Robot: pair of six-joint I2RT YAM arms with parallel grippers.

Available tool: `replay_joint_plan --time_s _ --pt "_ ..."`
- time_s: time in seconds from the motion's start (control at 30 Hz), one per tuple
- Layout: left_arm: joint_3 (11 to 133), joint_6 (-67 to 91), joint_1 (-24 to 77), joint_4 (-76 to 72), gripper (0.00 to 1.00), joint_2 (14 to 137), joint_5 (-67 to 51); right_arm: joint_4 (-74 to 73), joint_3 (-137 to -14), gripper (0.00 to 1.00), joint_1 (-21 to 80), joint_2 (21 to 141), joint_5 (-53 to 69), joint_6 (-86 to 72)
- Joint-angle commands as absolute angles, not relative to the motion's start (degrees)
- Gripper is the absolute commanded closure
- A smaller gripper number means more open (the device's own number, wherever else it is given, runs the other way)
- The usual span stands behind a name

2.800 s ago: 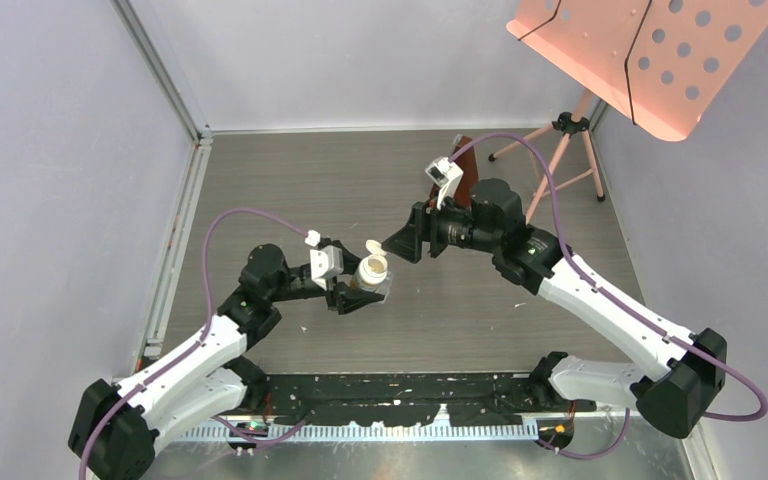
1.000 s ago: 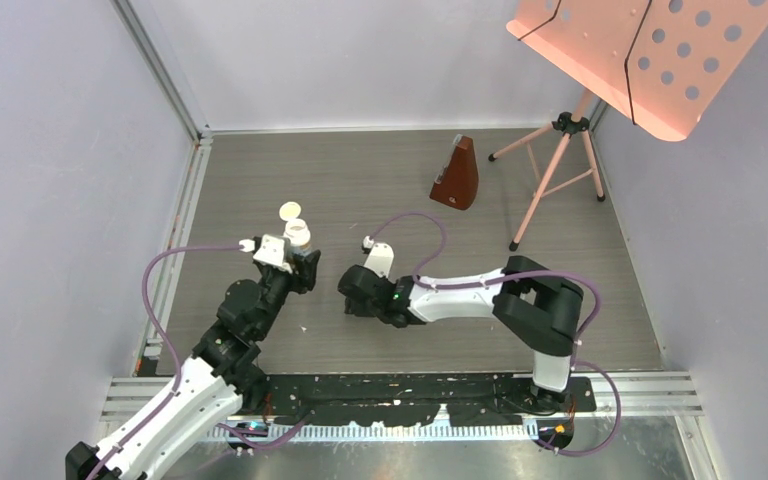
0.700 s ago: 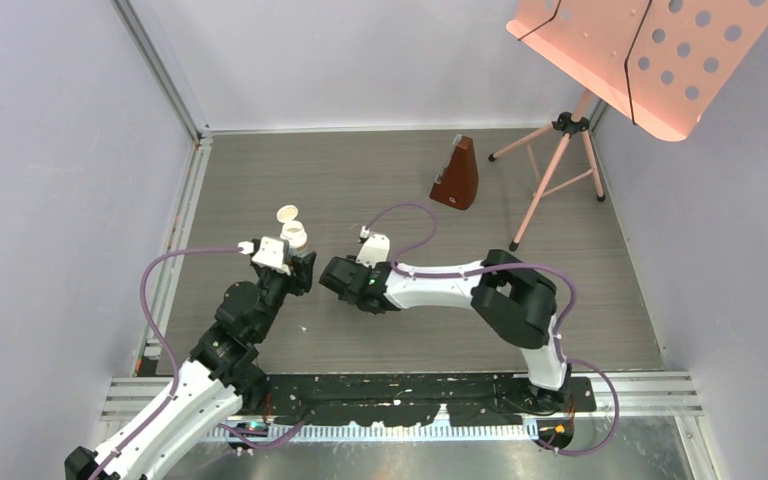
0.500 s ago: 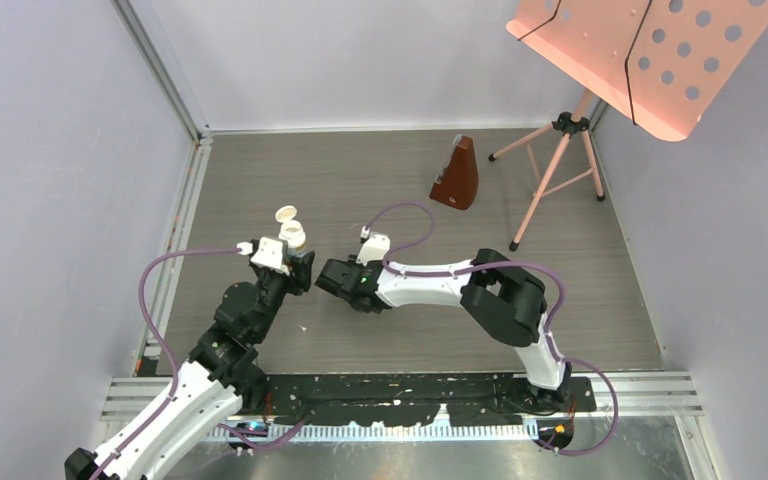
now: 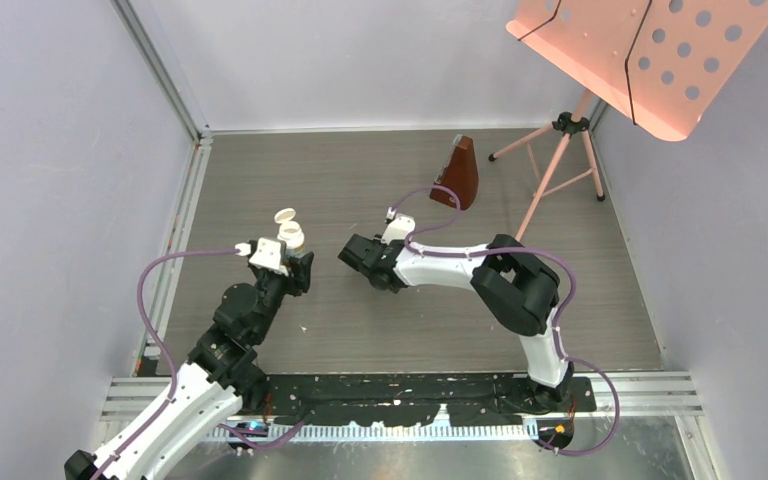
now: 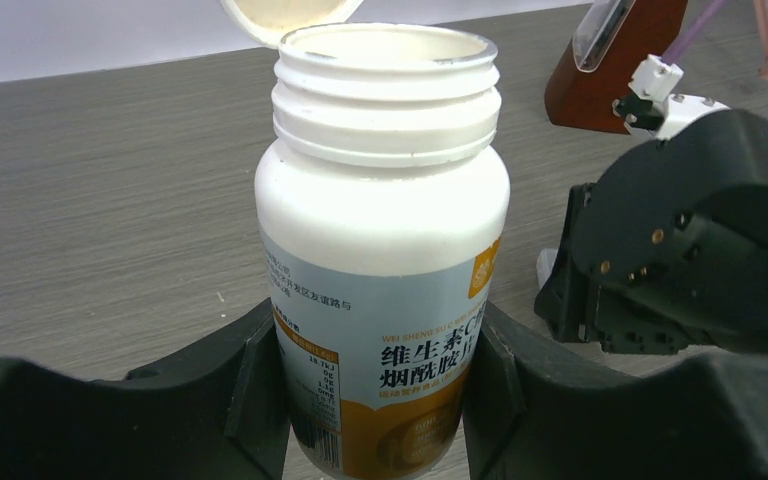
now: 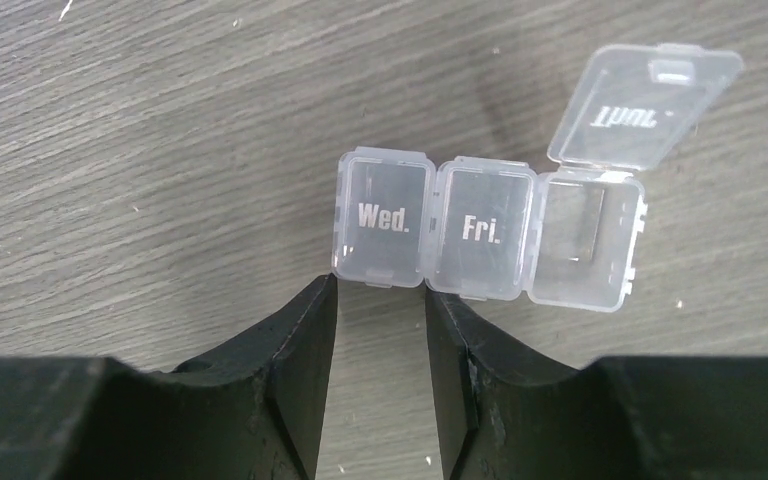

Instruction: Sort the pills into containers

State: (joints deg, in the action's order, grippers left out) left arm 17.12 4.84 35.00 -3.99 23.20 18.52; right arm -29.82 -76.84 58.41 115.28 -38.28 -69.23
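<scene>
Right wrist only: container (image 7: 485,230), Thur lid (image 7: 645,100) up, just ahead of released right hand (image 7: 380,295); left hand (image 6: 380,350) grasping bottle (image 6: 385,200).

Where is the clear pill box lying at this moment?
In the right wrist view, the pill box lies flat on the table, just beyond the tips of the right gripper, with one end lid flipped open.

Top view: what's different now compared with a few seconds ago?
The left tool carried the white round pill bottle leftward, holding it throughout. The right tool dropped to the table by the clear plastic three-compartment box. The brown metronome stayed put.
</scene>
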Motion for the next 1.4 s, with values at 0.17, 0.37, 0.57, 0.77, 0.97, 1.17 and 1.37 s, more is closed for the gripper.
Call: replay_joint_plan --time_s 0.17,0.37,0.57,0.77,0.97,1.17,1.37 --pt "17.6 6.8 34.9 -7.4 1.00 26.3 16.9 -22.0 -66.6 0.56 56.6 104.1 -30.8 -53.6" --pt "16.8 7.4 34.9 -13.1 1.00 34.8 8.5 -21.1 -49.1 0.58 50.2 82.7 -23.3 -48.1" --pt "18.8 0.3 35.1 -19.2 1.00 45.8 -9.2 -25.4 -48.3 0.59 37.2 77.7 -20.9 -42.3" --pt "23.8 -3.1 38.0 -17.4 1.00 56.3 -5.6 -28.0 -57.5 0.64 30.0 87.2 -14.4 -36.5" --pt "29.0 -5.0 38.2 -16.8 1.00 64.5 -7.9 -27.9 -66.2 0.65 27.0 96.6 -9.2 -33.3" --pt "31.7 -6.0 38.3 -18.0 1.00 70.0 -10.4 -26.4 -68.5 0.67 25.9 103.3 -5.0 -31.6" --pt "30.0 -3.8 38.4 -21.6 1.00 71.9 -9.8 -21.0 -65.2 0.68 26.1 104.6 3.6 -30.6"
